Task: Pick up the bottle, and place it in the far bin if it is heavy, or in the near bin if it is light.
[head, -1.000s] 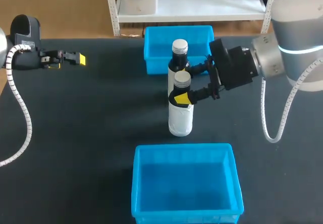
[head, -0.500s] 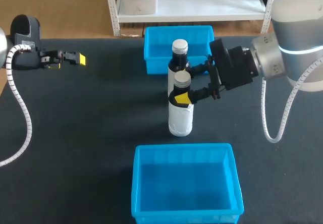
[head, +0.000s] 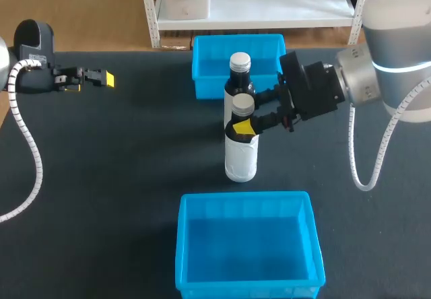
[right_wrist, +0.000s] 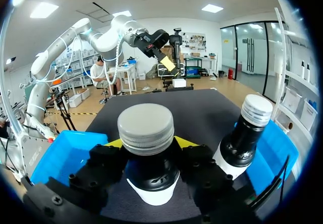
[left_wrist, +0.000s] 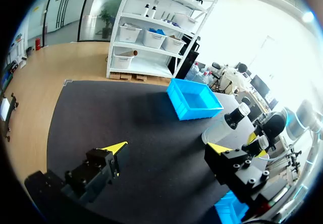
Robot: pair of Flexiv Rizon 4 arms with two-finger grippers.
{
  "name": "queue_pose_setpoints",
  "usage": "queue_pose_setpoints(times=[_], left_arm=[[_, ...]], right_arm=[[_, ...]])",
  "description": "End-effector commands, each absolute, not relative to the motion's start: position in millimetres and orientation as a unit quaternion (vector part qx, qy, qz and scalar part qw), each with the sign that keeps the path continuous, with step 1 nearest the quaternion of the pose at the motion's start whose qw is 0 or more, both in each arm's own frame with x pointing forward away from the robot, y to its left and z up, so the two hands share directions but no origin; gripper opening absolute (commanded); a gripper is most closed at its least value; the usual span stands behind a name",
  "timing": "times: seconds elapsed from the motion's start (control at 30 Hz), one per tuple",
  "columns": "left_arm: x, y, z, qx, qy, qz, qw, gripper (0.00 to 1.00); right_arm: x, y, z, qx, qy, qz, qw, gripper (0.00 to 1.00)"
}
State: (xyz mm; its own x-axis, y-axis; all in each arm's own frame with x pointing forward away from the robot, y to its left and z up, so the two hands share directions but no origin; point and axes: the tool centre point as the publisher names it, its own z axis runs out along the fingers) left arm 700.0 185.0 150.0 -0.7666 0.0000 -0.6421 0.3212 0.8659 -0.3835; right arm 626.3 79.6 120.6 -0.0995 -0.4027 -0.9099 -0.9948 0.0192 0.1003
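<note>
While right hand clamps dark neck of cylindrical white-bodied bottle, left hand gapes empty.

The table was plain black all over. The far bin and the near bin were the same solid bright blue. The front bottle was black at the neck and white below, under a ribbed silver-grey cap. The back bottle matched it, black above, white lower down, with a like pale cap. The right gripper was matt black with bright yellow fingertips, and the left gripper was black and yellow too. The right arm was silver-grey with a thin pale blue ring, and its coiled cable was white.
</note>
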Motion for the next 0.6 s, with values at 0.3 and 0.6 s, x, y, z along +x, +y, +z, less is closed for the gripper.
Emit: queue_pose_setpoints(times=[0.3,0.6], left_arm=[[700.0,185.0,150.0,0.088,0.908,-0.243,0.330,1.00],[700.0,185.0,150.0,0.088,0.908,-0.243,0.330,1.00]], right_arm=[[624.2,80.8,121.2,-0.568,0.616,0.412,0.359,0.47],[617.7,77.0,121.1,-0.568,0.615,0.414,0.358,0.48]])
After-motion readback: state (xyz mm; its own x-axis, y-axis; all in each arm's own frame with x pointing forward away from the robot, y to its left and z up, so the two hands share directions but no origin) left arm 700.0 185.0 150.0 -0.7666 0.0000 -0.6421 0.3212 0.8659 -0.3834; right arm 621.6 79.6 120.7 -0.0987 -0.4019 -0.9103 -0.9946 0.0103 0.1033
